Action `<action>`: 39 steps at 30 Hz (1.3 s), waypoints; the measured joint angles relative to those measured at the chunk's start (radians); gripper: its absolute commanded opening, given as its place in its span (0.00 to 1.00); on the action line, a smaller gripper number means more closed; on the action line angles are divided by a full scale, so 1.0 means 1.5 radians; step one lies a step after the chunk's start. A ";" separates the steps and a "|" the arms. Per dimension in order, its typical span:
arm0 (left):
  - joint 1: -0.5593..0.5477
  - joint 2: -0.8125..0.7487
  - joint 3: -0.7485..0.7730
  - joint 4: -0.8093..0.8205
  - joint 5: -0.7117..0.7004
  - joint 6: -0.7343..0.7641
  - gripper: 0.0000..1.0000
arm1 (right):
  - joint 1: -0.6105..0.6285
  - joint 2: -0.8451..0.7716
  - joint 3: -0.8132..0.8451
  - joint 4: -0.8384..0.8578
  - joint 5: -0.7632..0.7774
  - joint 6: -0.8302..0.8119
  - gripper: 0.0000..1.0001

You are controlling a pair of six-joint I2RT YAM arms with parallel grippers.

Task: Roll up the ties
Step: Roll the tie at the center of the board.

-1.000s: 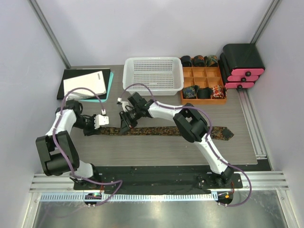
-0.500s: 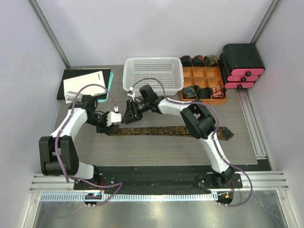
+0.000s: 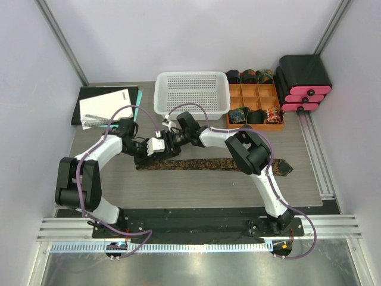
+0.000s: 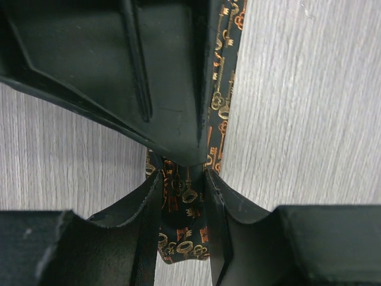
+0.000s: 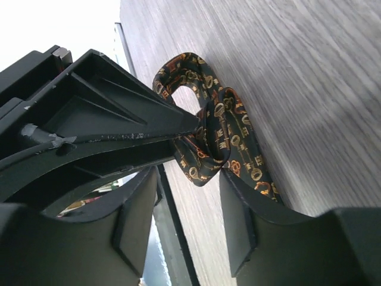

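Tie [image 3: 202, 163] lies lengthwise on the tabletop [image 3: 196, 190], narrow end curled into a small loop. Left pincer [image 4: 181, 179] pinches that end; right pincer [image 5: 189, 179] straddles the loop, jaws apart. Fabric appears light, limp, slippery (likely to uncoil); best gripped across the coil.

Far edge of the grey wood-grain table [image 3: 196, 185], centre: 1 white mesh basket [image 3: 191, 75] stood. Just right of it sat 1 orange compartment tray [image 3: 257, 98]. Far right corner held 1 black-and-pink case [image 3: 303, 83]. Far left corner: a white booklet [image 3: 107, 106] lay on a black folder [image 3: 88, 96].
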 measured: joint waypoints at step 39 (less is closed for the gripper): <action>-0.044 0.076 0.023 -0.026 -0.079 0.051 0.50 | 0.009 -0.001 -0.024 0.001 0.019 -0.002 0.04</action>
